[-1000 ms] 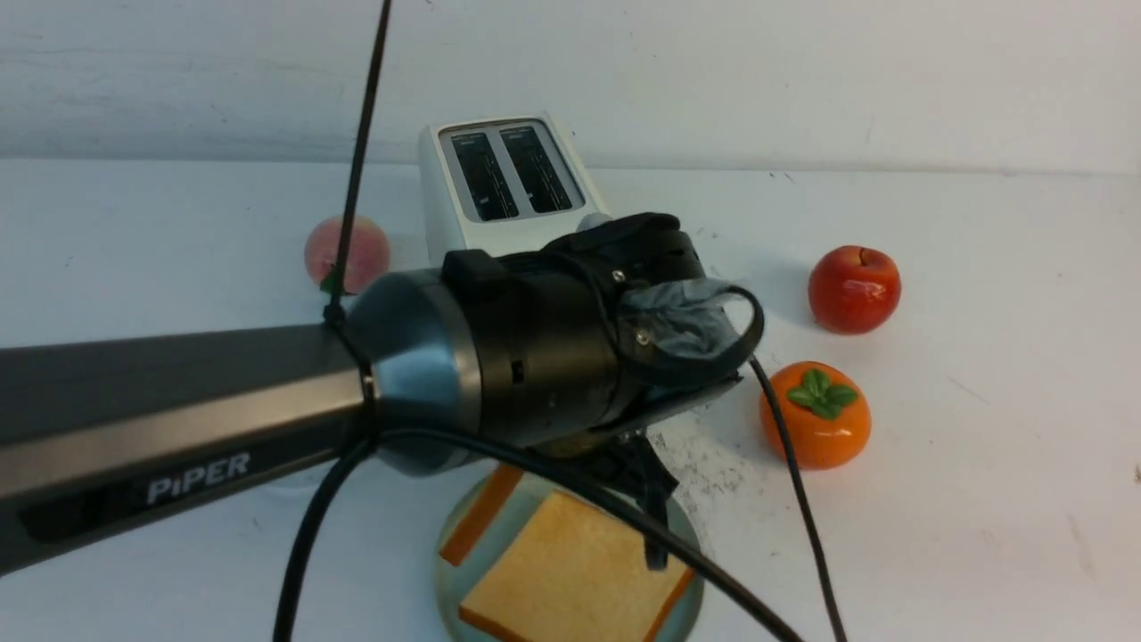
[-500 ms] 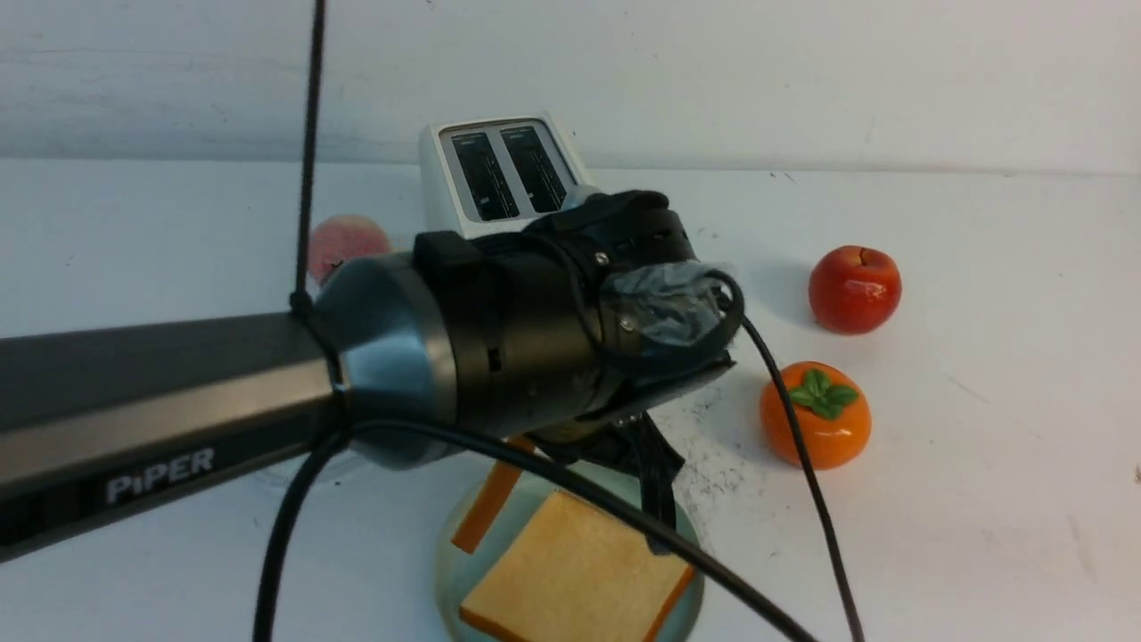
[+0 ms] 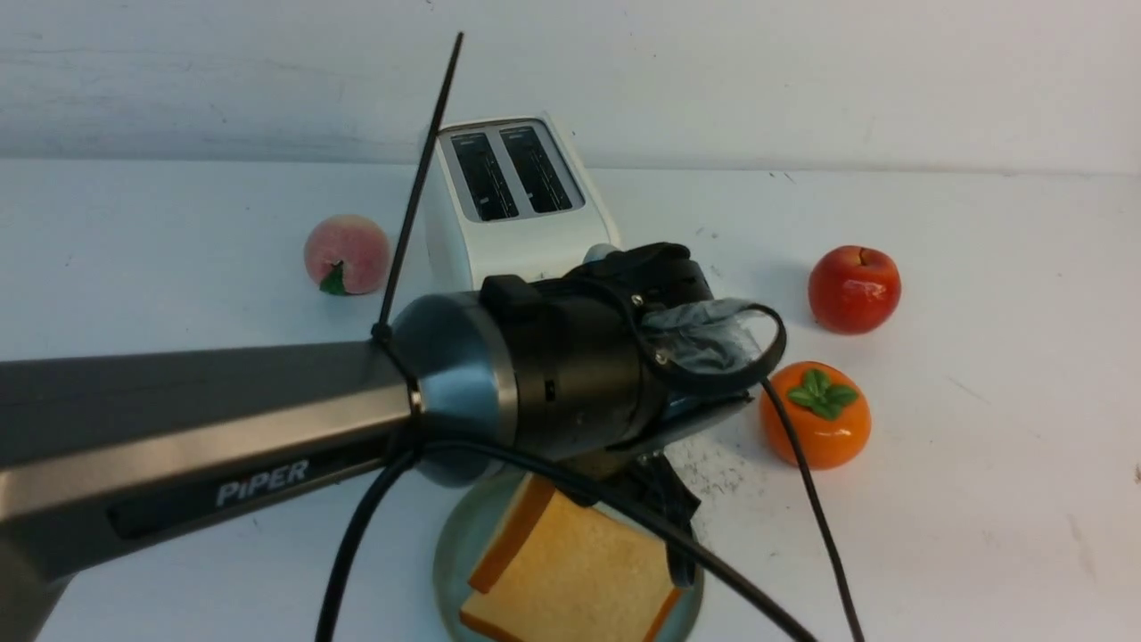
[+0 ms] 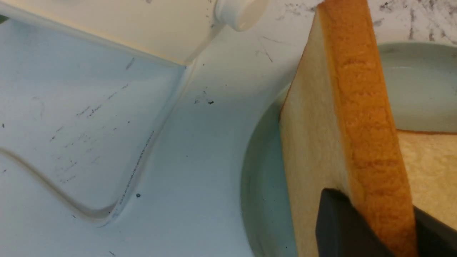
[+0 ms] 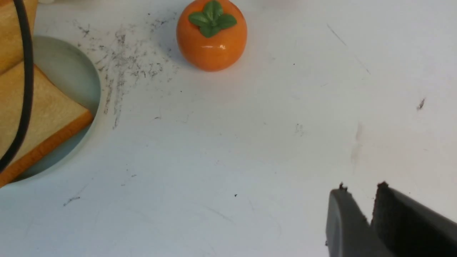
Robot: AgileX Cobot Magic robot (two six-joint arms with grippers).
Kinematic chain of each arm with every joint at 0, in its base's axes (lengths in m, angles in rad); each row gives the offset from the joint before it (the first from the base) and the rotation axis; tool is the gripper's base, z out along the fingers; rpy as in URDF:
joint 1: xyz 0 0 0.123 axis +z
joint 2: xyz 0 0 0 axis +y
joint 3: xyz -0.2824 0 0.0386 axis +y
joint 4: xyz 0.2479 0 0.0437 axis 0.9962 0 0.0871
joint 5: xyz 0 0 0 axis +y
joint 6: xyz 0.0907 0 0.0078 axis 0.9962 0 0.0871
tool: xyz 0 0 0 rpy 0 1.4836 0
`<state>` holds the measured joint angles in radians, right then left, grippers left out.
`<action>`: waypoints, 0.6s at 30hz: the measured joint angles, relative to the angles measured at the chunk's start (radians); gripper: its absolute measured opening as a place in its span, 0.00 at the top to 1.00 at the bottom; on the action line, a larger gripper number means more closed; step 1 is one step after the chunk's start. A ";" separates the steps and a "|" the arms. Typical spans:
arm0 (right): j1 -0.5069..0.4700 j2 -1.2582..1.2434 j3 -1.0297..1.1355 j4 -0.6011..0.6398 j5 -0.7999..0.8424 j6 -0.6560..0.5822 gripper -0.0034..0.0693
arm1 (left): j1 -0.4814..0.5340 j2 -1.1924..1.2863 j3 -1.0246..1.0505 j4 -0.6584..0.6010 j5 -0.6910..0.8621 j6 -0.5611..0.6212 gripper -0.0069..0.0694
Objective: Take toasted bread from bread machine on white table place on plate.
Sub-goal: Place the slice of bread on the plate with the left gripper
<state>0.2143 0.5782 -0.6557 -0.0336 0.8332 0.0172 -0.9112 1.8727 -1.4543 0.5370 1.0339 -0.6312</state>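
The white bread machine stands at the back with both dark slots empty. In front of it lies the pale blue-green plate. One toasted bread slice lies flat on it. My left gripper hangs over the plate, shut on a second slice. In the left wrist view this slice stands on edge between the black fingers, over the plate and beside the flat slice. My right gripper hovers over bare white table, its jaws a narrow gap apart and empty.
A peach sits left of the bread machine. A red apple and an orange persimmon sit to the right of the plate. The machine's white cord runs along the table. My left arm and its black cable cross the foreground.
My left arm drew back and up, then came forward, right and lower. The held slice's crust now lies close against the flat slice instead of apart from it.
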 joint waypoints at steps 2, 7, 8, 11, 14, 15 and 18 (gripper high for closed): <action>0.000 0.000 0.000 0.000 0.000 0.000 0.76 | 0.000 0.000 0.000 -0.013 -0.002 0.000 0.77; 0.000 0.000 0.000 0.000 0.000 0.000 0.76 | 0.000 0.000 0.000 -0.037 -0.008 0.000 0.64; 0.000 0.000 0.000 0.000 0.000 0.000 0.76 | 0.000 0.000 0.000 -0.041 -0.008 0.000 0.61; 0.000 0.000 0.000 0.000 0.000 0.000 0.75 | 0.000 0.000 0.000 -0.058 0.002 0.000 0.48; 0.000 0.000 0.000 0.000 0.000 0.000 0.75 | 0.000 0.000 0.000 -0.093 0.018 0.000 0.41; 0.000 0.000 0.000 0.000 0.000 0.000 0.75 | 0.000 0.000 0.000 -0.126 0.031 0.000 0.36; 0.000 0.000 0.000 0.003 0.000 0.000 0.75 | 0.000 0.000 -0.003 -0.195 0.039 0.000 0.30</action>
<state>0.2143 0.5782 -0.6557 -0.0304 0.8332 0.0172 -0.9112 1.8732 -1.4578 0.3421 1.0726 -0.6312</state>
